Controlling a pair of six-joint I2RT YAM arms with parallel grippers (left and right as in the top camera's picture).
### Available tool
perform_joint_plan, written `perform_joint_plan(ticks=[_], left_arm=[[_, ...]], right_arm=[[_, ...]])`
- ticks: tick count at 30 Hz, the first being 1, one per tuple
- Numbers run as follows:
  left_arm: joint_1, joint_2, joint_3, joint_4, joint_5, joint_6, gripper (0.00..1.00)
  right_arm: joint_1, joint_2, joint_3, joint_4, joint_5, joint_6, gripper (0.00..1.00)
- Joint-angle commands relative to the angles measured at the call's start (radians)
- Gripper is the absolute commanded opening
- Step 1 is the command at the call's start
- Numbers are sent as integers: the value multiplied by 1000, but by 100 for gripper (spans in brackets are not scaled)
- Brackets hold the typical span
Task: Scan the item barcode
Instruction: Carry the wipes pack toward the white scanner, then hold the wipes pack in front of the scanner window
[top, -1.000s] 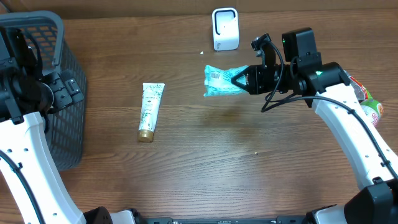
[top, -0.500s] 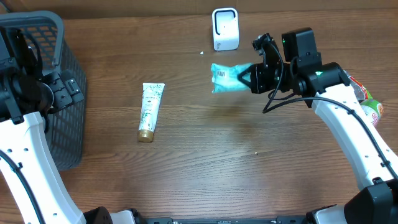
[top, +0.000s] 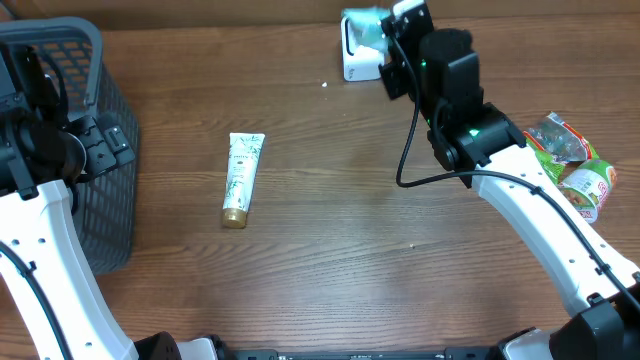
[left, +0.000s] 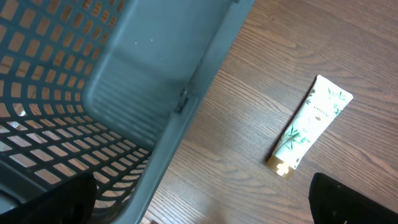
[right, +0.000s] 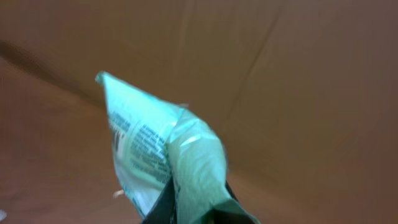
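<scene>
Table (top: 330, 270): wood top. Grey mesh basket (top: 60, 45) at far L edge, w/ L gripper (top: 105, 145) just beside it, jaws spread wide, holding nothing. R gripper (top: 392, 48) is up at the back edge, clamped tight on the teal pouch (top: 366, 20). The pouch hangs in the air right over the white scanner (top: 362, 62), not on the table. Snack packs (top: 575, 165) sit at R edge. Cream tube (top: 242, 178) lies flat mid-table, well apart from the pouch.

Handling, my read: pouch is light, thin film, soft & crinkly. It'll flop and twist, so the face w/ the code won't keep flat by itself. Film prob a bit slick, so the pinch must be firm, but contents could crush if squeezed mid-body. Best hold = a sealed end or corner, as now, leaving the printed face clear for the scanner. A grip over the print would block the read.

Look: R wrist view shows the pouch (right: 155, 158) mint-teal and glossy, tapering to a pointed corner up top, creased where the grip bunches it at the bottom. Pale panel w/ small dark print on its L side. A darker block there may be the barcode, but it's too blurred to say.
</scene>
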Motion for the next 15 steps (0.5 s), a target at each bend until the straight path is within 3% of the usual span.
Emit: perform_joint_plan(ticks=[1,9,15], left_arm=[[5,2,0,2,5,19,100],[5,2,0,2,5,19,100],[5,2,0,2,5,19,100]], right_arm=[[-2,8,10,132,90,-390,4],[-2,229,10,545,240,-813,4],[-2,410,11,883,281,-942,4]])
